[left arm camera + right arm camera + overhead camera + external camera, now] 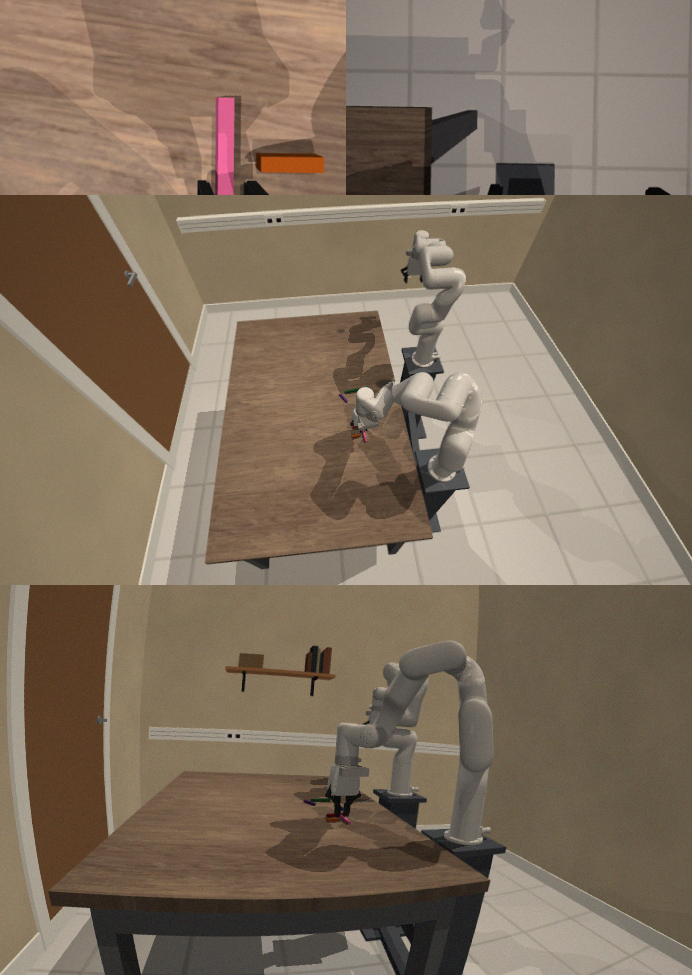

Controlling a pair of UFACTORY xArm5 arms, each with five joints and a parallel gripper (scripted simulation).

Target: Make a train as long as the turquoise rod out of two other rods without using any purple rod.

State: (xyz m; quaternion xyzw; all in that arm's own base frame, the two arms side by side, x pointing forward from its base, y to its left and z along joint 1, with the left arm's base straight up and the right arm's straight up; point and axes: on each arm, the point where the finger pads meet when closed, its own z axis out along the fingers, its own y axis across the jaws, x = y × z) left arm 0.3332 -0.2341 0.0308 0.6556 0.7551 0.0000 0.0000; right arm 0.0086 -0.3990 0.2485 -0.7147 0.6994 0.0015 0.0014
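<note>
We see a brown door (95, 295) (65, 735) and, in the exterior view, a wall shelf (280, 673) bearing dark upright books (315, 660) beside a brown box (251, 661).
</note>
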